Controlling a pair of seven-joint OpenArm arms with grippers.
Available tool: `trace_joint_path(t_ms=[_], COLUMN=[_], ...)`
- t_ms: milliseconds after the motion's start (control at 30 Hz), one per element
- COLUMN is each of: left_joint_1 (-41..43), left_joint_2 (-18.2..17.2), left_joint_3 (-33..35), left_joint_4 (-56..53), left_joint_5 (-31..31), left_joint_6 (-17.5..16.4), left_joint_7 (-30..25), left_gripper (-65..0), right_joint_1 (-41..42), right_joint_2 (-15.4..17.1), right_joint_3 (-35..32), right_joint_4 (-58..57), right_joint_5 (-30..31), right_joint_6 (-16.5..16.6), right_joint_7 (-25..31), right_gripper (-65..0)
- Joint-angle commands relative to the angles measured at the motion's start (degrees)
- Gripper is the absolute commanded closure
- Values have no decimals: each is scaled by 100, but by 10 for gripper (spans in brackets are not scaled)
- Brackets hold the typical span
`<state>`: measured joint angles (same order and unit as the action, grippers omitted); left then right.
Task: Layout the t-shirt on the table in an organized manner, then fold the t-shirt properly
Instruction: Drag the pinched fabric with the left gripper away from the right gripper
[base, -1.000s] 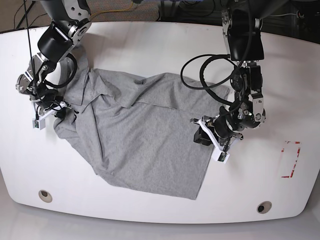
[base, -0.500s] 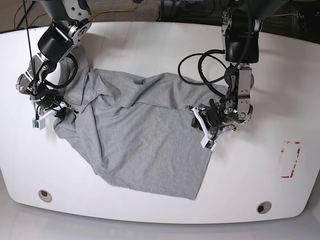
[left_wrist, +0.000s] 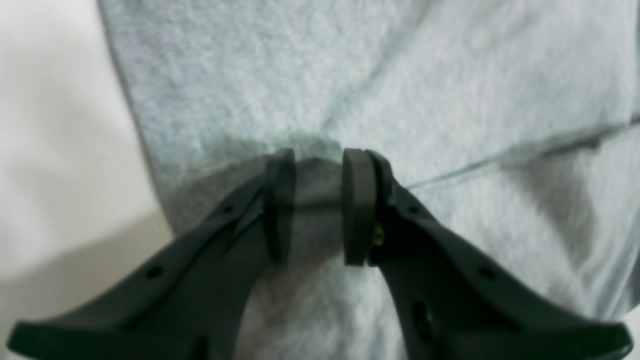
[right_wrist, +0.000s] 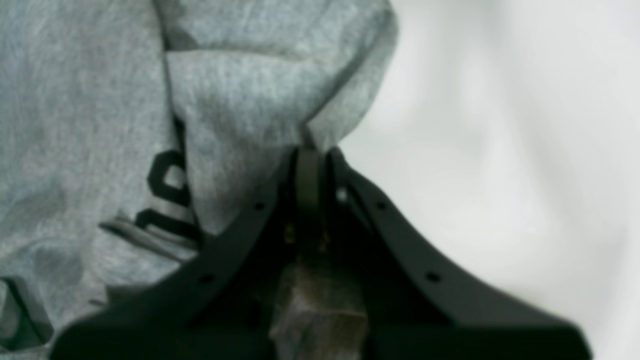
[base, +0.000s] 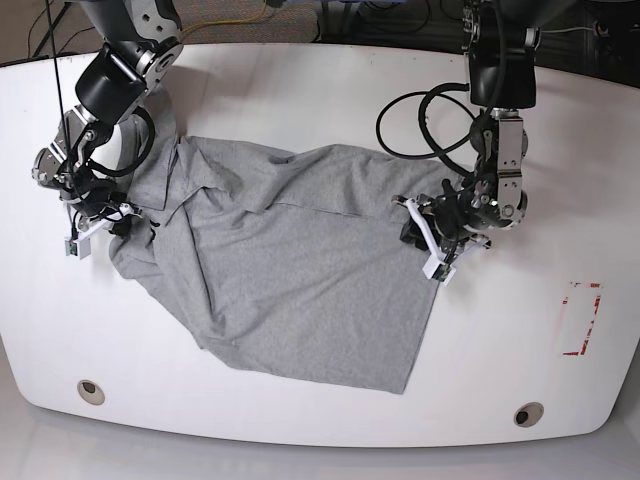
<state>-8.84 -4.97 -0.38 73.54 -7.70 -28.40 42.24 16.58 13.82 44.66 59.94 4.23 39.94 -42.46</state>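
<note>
The heather-grey t-shirt lies spread and wrinkled across the middle of the white table. My left gripper is at the shirt's right edge. In the left wrist view its pads stand a little apart with nothing pinched between them, the tips pressing on the t-shirt. My right gripper is at the shirt's left edge. It is shut on a fold of the t-shirt at the right gripper's tips, beside the black lettering.
Two round grommet holes sit near the front edge. A red tape mark lies at the right. Black cables loop from the left arm over the shirt's upper right corner. Bare table shows beside each gripper.
My left gripper has moved right, dragging the shirt's right edge and lower right corner with it, so the cloth lies wider. The right arm has held still.
</note>
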Motion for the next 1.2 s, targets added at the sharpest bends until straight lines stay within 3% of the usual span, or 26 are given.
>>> trace_joint_path(t_ms=[0,400,667,833,1167], left_joint_1=[387,1398,1697,1750,1099], left_joint_2=[-246,-685,-879,-879,-852], left_joint_3=[-10,-819,-1100,-1434,-1540], left_joint_4=[290,1310,1345,1758,3095], left_joint_5=[309,318,318,318,318], left_joint_6=[-179,-549,-1160,-1160,-1160], left_joint_7=[686,1117,1416,1433,2427], left_gripper=[-151,-151,-151,-151,-157], right_joint_1=[87,87,87,-27,-159], right_joint_2=[90,90,90,-86,-200], right_joint_3=[4,-5,-14,-31,-216], right_joint_4=[76,85,305,850,1456], right_joint_5=[-41,-41,-41,-49,-58], right_joint_6=[6,6,6,6,6], right_joint_7=[-31,-40,-313,-506,-585], right_gripper=[-19,-19,-19,-19,-14])
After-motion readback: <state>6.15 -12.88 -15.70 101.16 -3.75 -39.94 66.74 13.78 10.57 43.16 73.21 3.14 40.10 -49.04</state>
